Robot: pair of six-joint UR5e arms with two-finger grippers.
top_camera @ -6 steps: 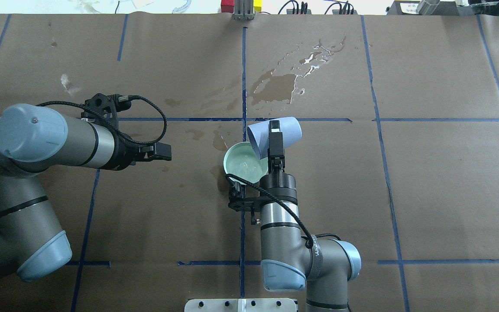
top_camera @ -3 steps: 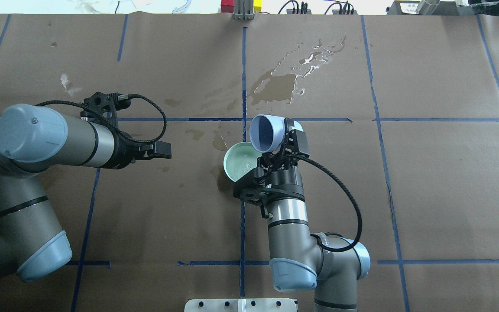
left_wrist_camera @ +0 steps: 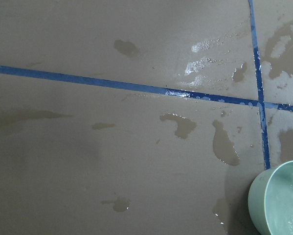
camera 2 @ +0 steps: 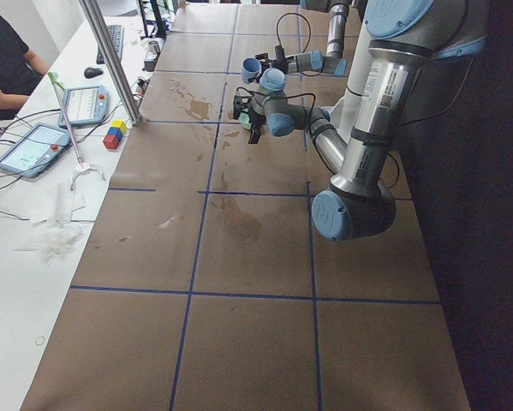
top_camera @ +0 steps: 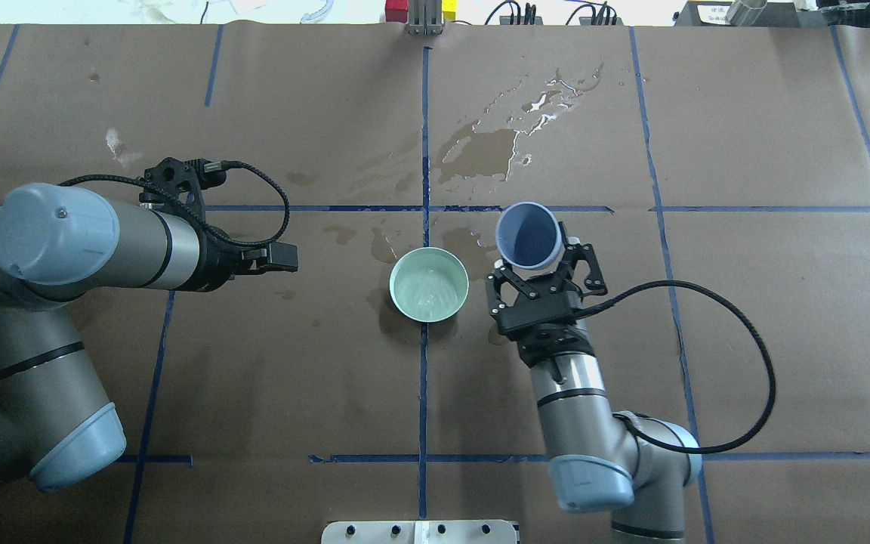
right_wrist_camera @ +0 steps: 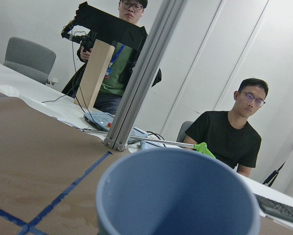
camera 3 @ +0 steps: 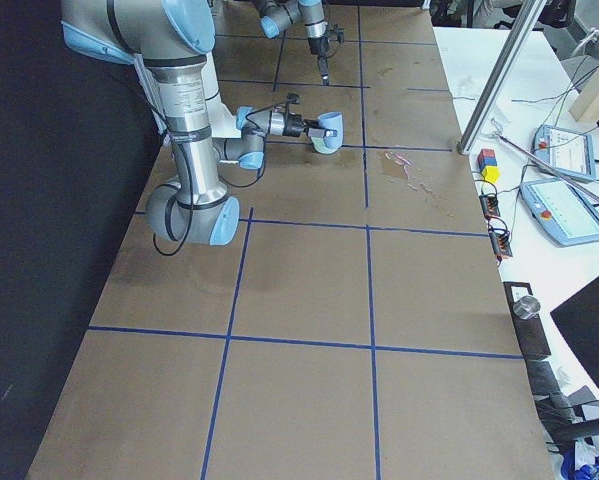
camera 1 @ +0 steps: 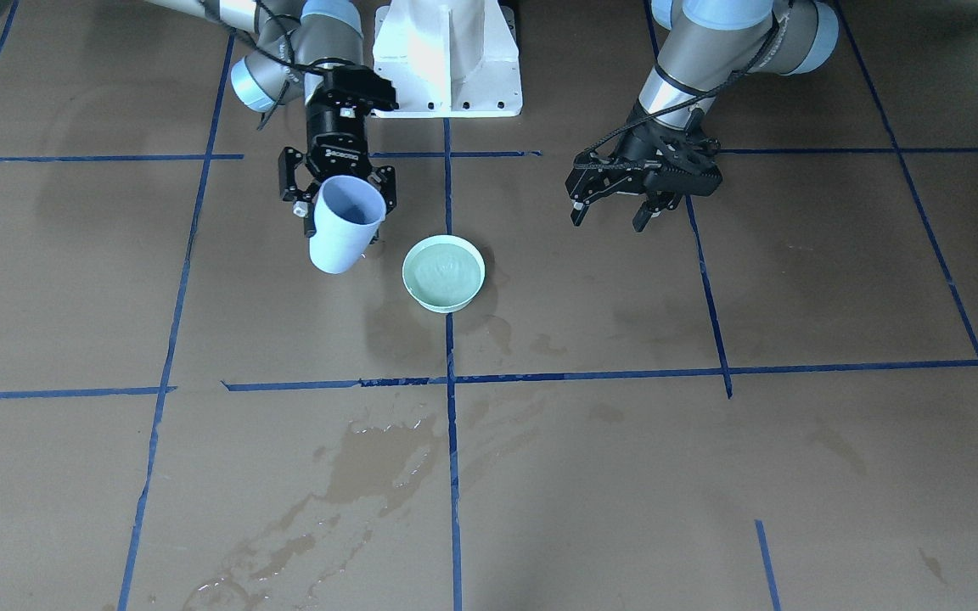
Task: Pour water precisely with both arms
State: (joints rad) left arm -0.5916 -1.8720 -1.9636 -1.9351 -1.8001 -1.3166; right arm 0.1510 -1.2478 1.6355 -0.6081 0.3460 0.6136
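Since the water [top_camera: 427, 289] lies in the mint-green bowl [top_camera: 394, 285] at table centre and none shows in the blue cup [top_camera: 529, 236], the pour looks finished. The cup is just beside the bowl on the robot's right, apart from it, mouth tilted up and clear of the rim. The right gripper [top_camera: 537, 261] is clamped on the cup's wall, one finger each side. The left gripper [camera 1: 610, 219] hovers well off to the bowl's other side, jaws spread, holding nothing.

Likely step: retreat after pouring. The next move calls for lowering the cup flat onto dry paper before letting go. If the left arm has a turn, it needs a level grasp on the bowl rim, since the bowl is fairly full.

The surface is brown paper [top_camera: 767, 302] with a blue tape grid [top_camera: 782, 208]. Small wet stains [top_camera: 384, 245] lie near the bowl, a bigger puddle [top_camera: 480, 151] beyond it.

The white pedestal [camera 1: 446, 59] is at the robot's base. Across the table stand a metal post [camera 3: 501, 80], tablets [camera 2: 33, 147] and coloured blocks [camera 2: 115, 133]. One person is seated [right_wrist_camera: 229, 142], another standing [right_wrist_camera: 122, 63].
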